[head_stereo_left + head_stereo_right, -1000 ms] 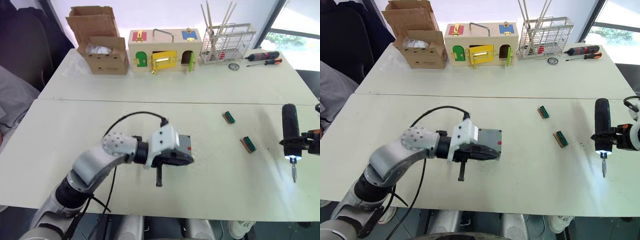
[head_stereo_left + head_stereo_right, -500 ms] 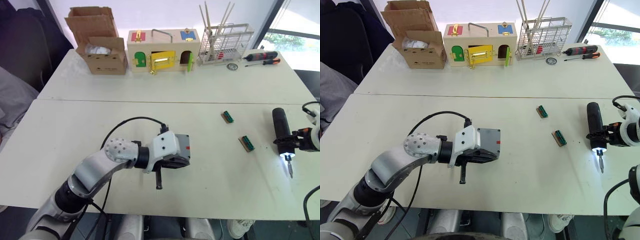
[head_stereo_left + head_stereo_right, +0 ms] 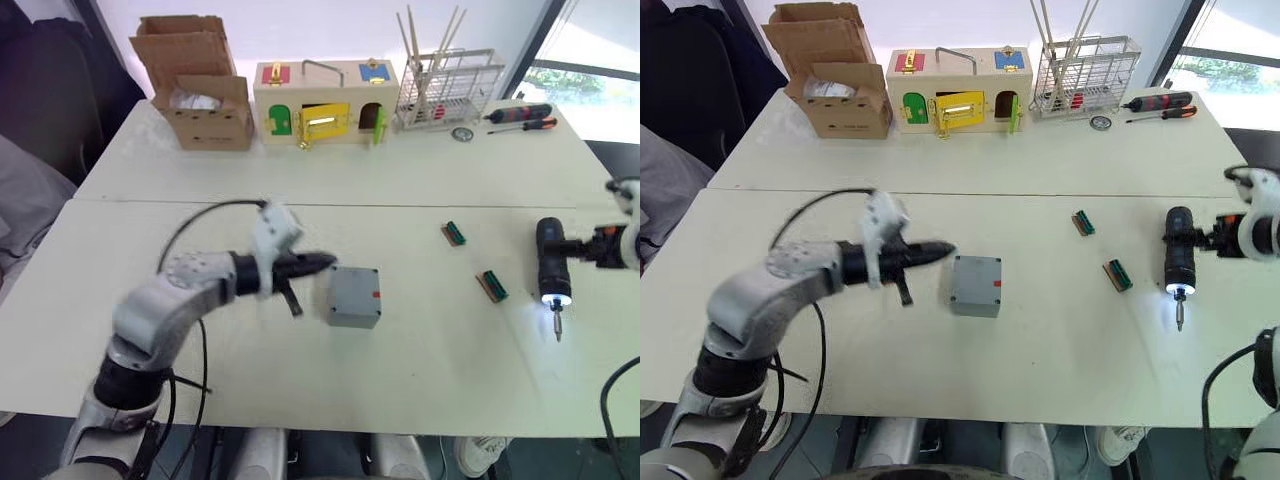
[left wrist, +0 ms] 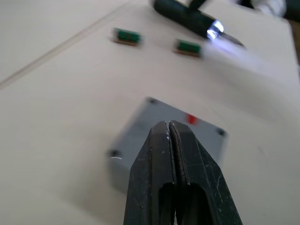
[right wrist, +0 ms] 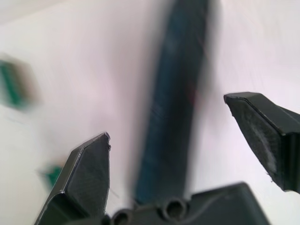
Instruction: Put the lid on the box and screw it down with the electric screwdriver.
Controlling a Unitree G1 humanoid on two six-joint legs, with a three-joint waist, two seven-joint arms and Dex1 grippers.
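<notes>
The grey box (image 3: 350,312) with a red label stands on the table, and the lid (image 3: 352,284) with corner holes lies flat on top of it. My left gripper (image 3: 322,261) is shut and empty, its tip just left of the box and a little above it, apart from it. The dark electric screwdriver (image 3: 1177,258) is at the right, bit towards the near edge, light on at its tip. My right gripper (image 5: 166,117) is open, and the screwdriver sits between its spread fingers without touching the pads.
Two small green connector blocks (image 3: 456,233) (image 3: 495,287) lie between the box and the screwdriver. Along the far table stand a cardboard carton (image 3: 200,100), a wooden box with coloured doors (image 3: 325,100), a wire rack (image 3: 447,85) and two hand screwdrivers (image 3: 525,115).
My left gripper has pulled back to the left, away from the box, and stayed shut. The right gripper has opened around the screwdriver, which has shifted left.
</notes>
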